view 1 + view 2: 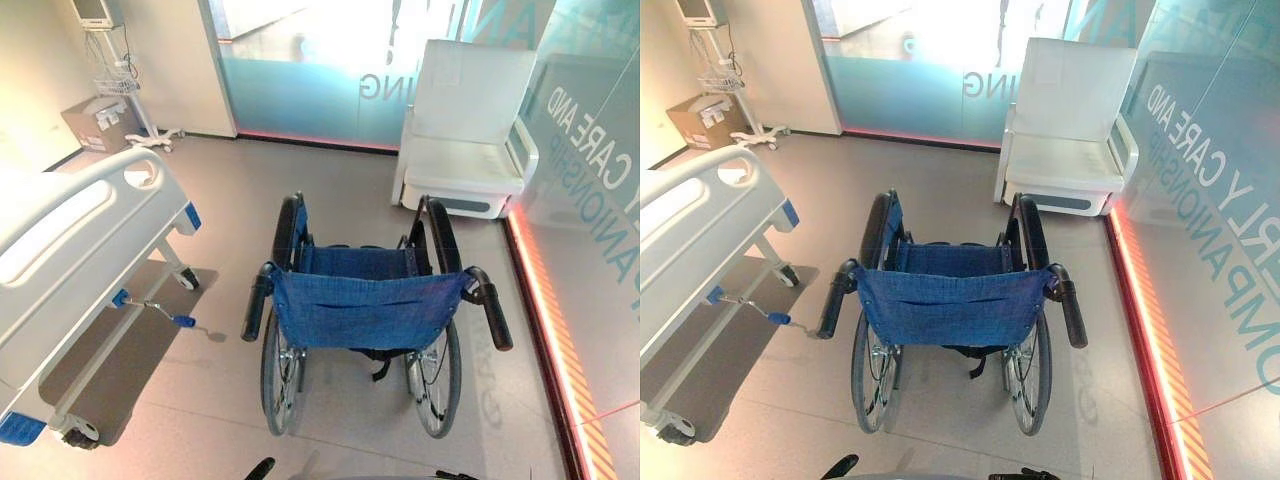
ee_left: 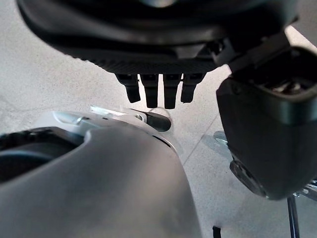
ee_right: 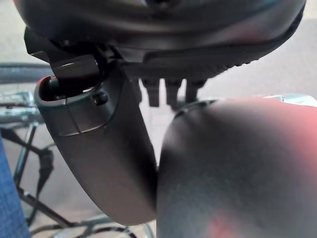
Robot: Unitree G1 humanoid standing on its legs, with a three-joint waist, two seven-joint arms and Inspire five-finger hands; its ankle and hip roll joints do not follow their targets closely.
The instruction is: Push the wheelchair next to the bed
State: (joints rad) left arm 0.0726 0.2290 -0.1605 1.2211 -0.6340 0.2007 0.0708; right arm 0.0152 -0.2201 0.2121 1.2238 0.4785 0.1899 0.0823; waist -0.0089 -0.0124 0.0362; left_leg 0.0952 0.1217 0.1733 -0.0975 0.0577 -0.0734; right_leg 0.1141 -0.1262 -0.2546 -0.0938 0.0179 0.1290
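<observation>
Blue cloth marks the wheelchair (image 1: 365, 305), which stands in the middle of the grey floor (image 1: 230, 190) with its back to the robot and its seat facing the far glass wall (image 1: 300, 70). Its two black push handles (image 1: 255, 310) stick out toward the robot, one on each side of the backrest, and nothing is touching them.

To the wheelchair's left stands the white bed (image 1: 70, 250), with blue corner bumpers. The two are apart, with a strip of bare floor between the bed's wheeled frame and the chair's left wheel. A thin crank with a blue knob (image 1: 183, 320) pokes out from the bed frame toward the chair, near its left handle but not touching it.

The left hand (image 2: 148, 44) hangs low over the floor, its fingers (image 2: 171, 94) loose and its thumb (image 2: 267, 144) standing off to one side, with nothing in its grasp. The right hand (image 3: 198, 44) hangs the same way, relaxed and empty, with the chair's wheel and frame visible past its thumb (image 3: 99, 148).

Farther back sit a white armchair (image 1: 470, 130) against the right wall, a cardboard box (image 1: 95, 125) and a wheeled stand with a wire basket (image 1: 115, 80) in the left corner. A glowing red strip (image 1: 555, 330) runs along the foot of the right wall.
</observation>
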